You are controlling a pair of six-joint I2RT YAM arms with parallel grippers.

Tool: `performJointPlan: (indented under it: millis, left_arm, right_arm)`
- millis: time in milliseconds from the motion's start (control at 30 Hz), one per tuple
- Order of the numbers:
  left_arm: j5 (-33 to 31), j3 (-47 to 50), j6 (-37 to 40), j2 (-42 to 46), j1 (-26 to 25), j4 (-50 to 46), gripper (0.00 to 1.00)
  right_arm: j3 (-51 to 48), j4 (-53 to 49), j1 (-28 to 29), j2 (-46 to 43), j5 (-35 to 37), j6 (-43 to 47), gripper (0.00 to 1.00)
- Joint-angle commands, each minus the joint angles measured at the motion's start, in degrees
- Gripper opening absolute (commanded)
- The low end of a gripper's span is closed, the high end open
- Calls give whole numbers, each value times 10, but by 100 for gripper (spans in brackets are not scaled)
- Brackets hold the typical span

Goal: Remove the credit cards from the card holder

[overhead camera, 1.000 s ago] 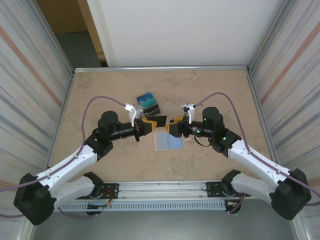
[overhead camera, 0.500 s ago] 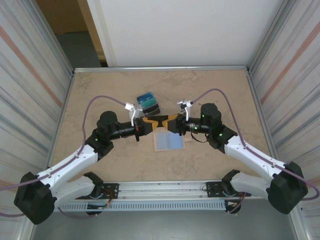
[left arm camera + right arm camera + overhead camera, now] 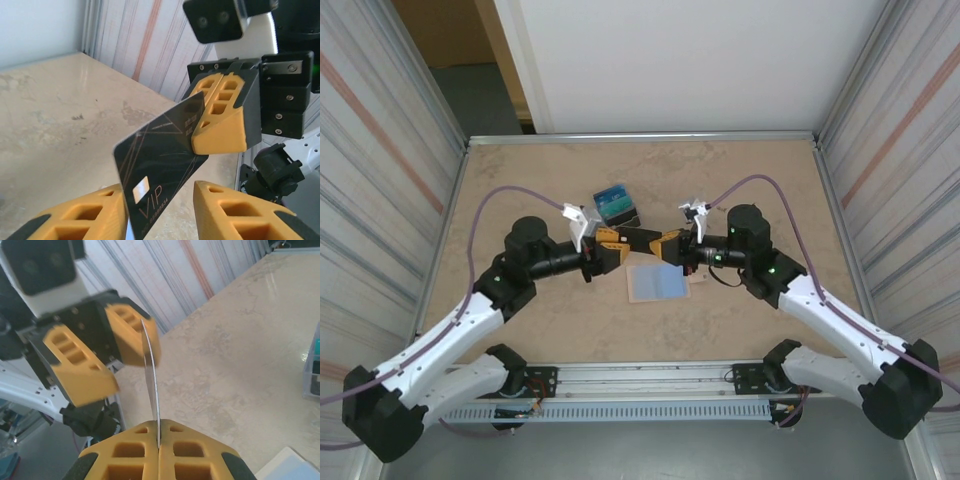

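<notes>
A black credit card [image 3: 160,160] marked VIP hangs in the air between the two grippers, above the table. My right gripper [image 3: 158,432] is shut on one edge of the card [image 3: 151,385]. My left gripper [image 3: 160,192] is open around the card's other end, which rests against its left finger [image 3: 90,215]. From above, the left gripper [image 3: 617,243] and the right gripper [image 3: 665,245] face each other with the card [image 3: 640,240] between them. The card holder [image 3: 658,283] lies open on the table just below, pale blue inside up. A small pile of credit cards [image 3: 616,207] lies behind the left gripper.
Striped walls close in the table on the left [image 3: 380,200] and right [image 3: 900,180]. A metal rail [image 3: 650,380] runs along the near edge between the arm bases. Bare table [image 3: 740,180] stretches behind the arms.
The right gripper moved in and shut on the card's free end. The left gripper, shut on the card before, has opened and drawn slightly back to the left.
</notes>
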State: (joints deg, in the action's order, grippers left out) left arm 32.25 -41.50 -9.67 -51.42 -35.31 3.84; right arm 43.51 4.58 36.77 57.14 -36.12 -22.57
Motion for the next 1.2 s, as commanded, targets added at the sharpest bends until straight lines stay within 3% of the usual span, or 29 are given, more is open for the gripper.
performJointPlan:
  millis: [0,167,400,500,700,833,1033,1167]
  left_arm:
    - [-16,-51,85,15,5,-93,40]
    - [-10,-128,161,-11,4,-207,44]
    - [76,-278,275,-125,-7,-400,46]
    - [75,-316,313,-163,-23,-438,46]
    - [131,-343,370,-209,-29,-467,44]
    - [143,-362,396,-239,-29,-511,35]
    - [138,-370,410,-264,-29,-530,3]
    - [111,-364,405,-266,-24,-513,0]
  right_arm:
    - [20,-64,-1,-22,16,37,0]
    - [44,-123,2,-23,-15,67,0]
    - [82,-190,15,-7,-54,109,0]
    - [94,-205,23,13,-61,120,0]
    - [103,-207,30,25,-63,126,0]
    - [104,-205,31,27,-64,127,0]
    - [108,-206,31,30,-57,127,0]
    - [103,-206,31,22,-22,126,1]
